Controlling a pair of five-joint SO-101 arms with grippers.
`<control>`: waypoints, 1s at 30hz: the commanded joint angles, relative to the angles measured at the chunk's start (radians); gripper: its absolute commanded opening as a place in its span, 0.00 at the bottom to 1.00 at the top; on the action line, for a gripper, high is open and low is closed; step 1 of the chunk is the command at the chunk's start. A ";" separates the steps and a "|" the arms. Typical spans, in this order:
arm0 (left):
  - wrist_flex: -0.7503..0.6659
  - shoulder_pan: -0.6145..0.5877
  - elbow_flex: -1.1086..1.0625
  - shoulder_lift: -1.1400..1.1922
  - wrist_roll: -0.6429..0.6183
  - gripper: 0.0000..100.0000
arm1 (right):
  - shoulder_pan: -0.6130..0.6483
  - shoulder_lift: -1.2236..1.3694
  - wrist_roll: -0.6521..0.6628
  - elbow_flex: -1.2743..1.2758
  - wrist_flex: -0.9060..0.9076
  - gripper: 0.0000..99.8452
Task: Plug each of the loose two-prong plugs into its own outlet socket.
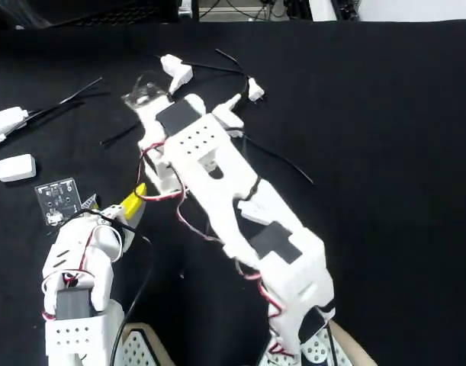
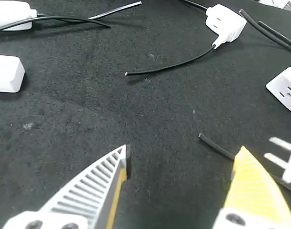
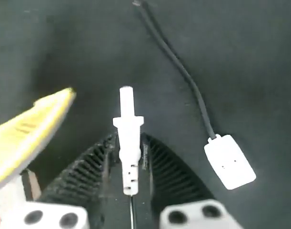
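My right gripper (image 3: 128, 143) is shut on a white two-prong plug (image 3: 128, 157), seen edge-on with its prongs pointing away from the wrist. In the high view the right gripper (image 1: 158, 181) is mostly hidden under its own arm. My left gripper (image 2: 183, 157) stands open just above the black mat with nothing between its fingers. Its yellow finger (image 3: 31, 126) is close beside the held plug, whose prongs (image 2: 283, 157) show past that fingertip. A white socket (image 3: 229, 162) on a black cord lies on the mat near the held plug. Two more white sockets (image 2: 226, 21) (image 2: 285, 88) lie farther ahead of the left gripper.
Two white blocks (image 1: 8, 120) (image 1: 15, 168) lie at the table's left edge, with a small circuit board (image 1: 59, 197) near them. More white connectors (image 1: 177, 72) (image 1: 255, 90) and loose black cords (image 1: 278, 160) lie at the back. The far right of the black mat (image 1: 385, 152) is bare.
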State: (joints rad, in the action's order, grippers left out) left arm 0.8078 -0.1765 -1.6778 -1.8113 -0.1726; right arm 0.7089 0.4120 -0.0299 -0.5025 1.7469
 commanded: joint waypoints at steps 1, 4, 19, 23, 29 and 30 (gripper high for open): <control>-0.008 -0.007 0.041 -0.011 -0.005 0.34 | 0.094 -0.124 0.011 -0.019 0.012 0.01; -0.005 -0.007 0.042 -0.011 -0.005 0.34 | 0.161 -0.168 -0.003 -0.018 0.012 0.01; -0.002 -0.008 0.044 -0.011 -0.003 0.34 | 0.012 -0.200 -0.037 0.148 0.012 0.01; -0.002 -0.008 0.044 -0.011 -0.003 0.34 | -0.017 -0.194 -0.034 0.168 0.015 0.01; -0.003 -0.007 0.044 -0.011 -0.003 0.34 | 0.052 -0.199 -0.012 0.380 -0.049 0.01; -0.002 -0.007 0.045 -0.011 -0.003 0.34 | 0.071 -0.199 -0.012 0.395 -0.064 0.01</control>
State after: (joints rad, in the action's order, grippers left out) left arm 0.8078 -0.1749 -1.6778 -1.8113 -0.1741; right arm 0.7334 0.2585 -0.0483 -0.1419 1.7131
